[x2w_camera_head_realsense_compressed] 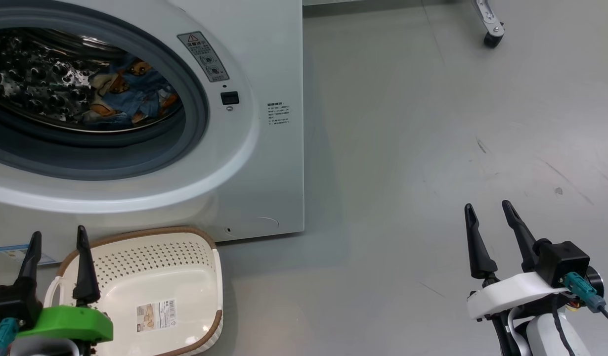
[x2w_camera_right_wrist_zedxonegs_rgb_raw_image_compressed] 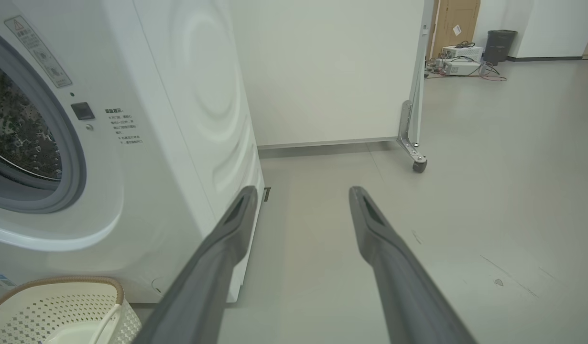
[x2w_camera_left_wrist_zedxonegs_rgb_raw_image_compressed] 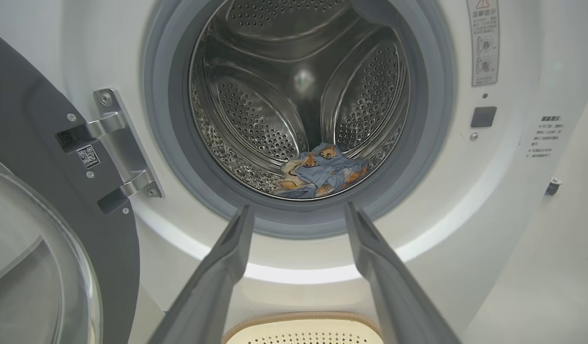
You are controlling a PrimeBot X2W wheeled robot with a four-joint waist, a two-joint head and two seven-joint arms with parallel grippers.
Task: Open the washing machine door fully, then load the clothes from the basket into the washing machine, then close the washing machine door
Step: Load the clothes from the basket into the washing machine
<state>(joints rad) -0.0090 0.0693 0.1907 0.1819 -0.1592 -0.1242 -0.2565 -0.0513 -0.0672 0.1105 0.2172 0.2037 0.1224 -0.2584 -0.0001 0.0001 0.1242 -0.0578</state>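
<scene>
Left tool (x2w_camera_head_realsense_compressed: 58, 230) and right tool (x2w_camera_head_realsense_compressed: 486, 203) both wide apart, empty, nothing between fingers.

clothes (x2w_camera_left_wrist_zedxonegs_rgb_raw_image_compressed: 322, 169) in washing machine (x2w_camera_head_realsense_compressed: 264, 163) drum | basket (x2w_camera_head_realsense_compressed: 155, 296) on floor before machine | door (x2w_camera_left_wrist_zedxonegs_rgb_raw_image_compressed: 40, 200) left

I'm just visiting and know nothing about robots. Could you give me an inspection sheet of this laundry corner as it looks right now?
Surface: grey floor, a few scuffs.
Job's things: washing machine with its door swung open on the hinge; clothes lying in the drum; basket on the floor in front, no clothes inside.
Clutter: nothing seen.
Grippers: left gripper above the basket, fingers apart, empty; right gripper over the floor, fingers apart, empty.
Cables: teal-plugged cable at the right wrist; loose wires by far boxes.
Surroundings: white partition on a castor; dark bin.
</scene>
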